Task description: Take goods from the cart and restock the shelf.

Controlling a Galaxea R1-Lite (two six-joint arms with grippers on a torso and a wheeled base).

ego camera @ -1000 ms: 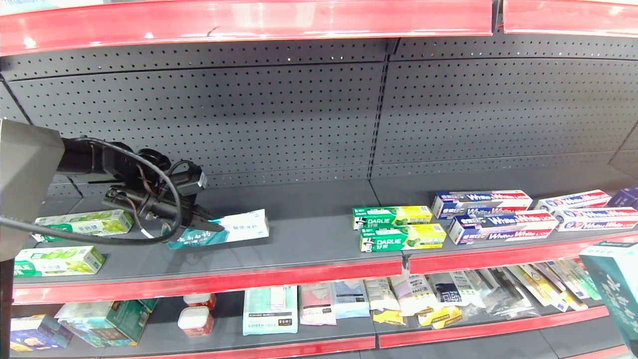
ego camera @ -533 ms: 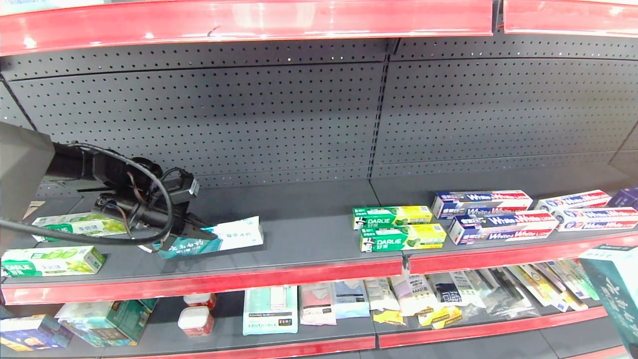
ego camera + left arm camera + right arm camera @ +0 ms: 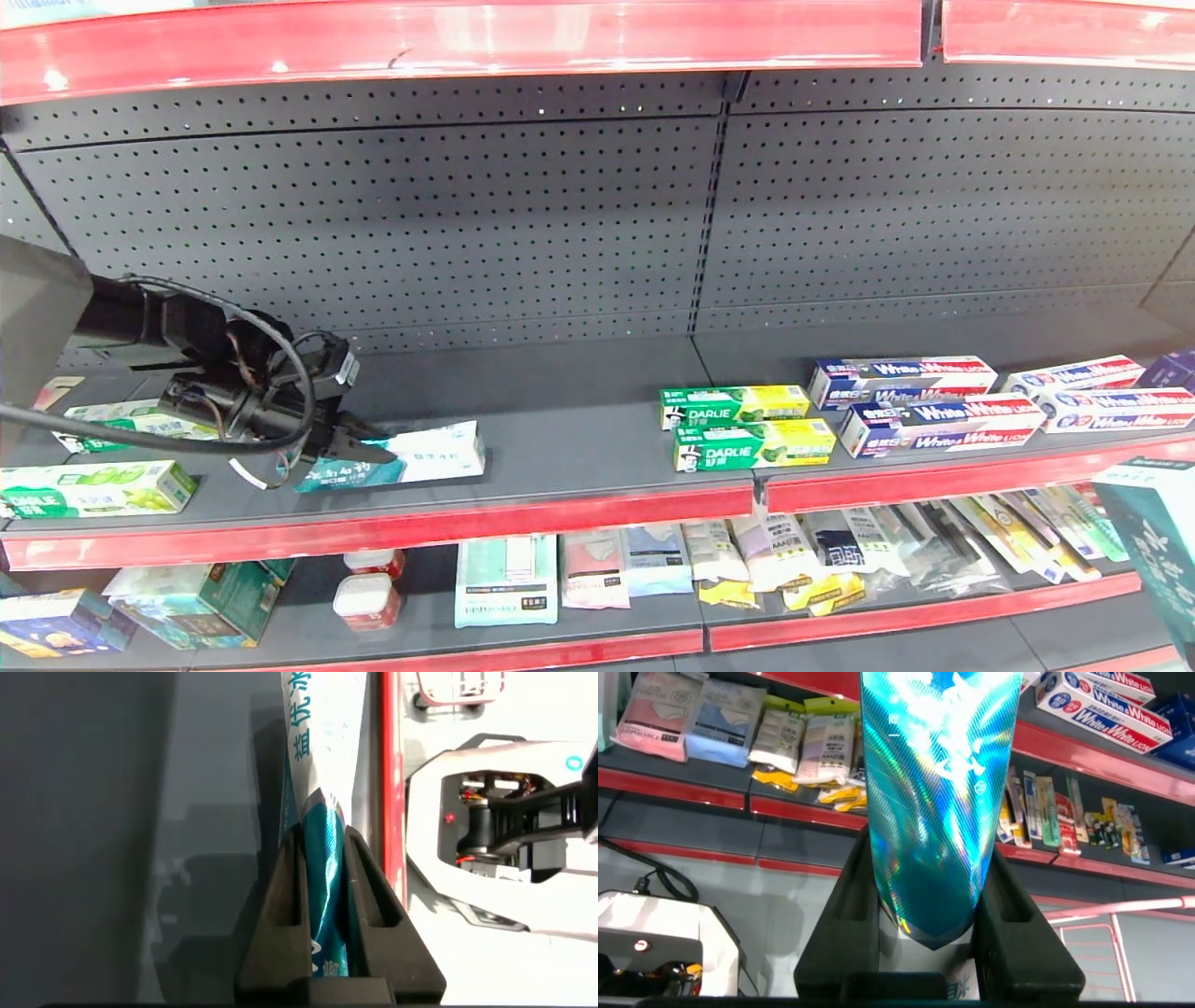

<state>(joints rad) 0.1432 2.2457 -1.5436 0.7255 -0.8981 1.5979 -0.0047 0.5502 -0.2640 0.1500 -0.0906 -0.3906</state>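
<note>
While the teal box [image 3: 429,455], clamped in the left gripper [image 3: 362,452], has slid leftward toward the shelf [image 3: 579,439] front, it seems to rest there; release looks next. The right gripper [image 3: 932,859] pinches a second box [image 3: 936,775], off right.

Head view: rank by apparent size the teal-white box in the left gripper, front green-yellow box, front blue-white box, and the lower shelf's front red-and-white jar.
1. Front blue-white box and teal-white box: too alike to rank; the left gripper hides part of it.
2. Front green-yellow box.
3. Front red-and-white jar.
</note>
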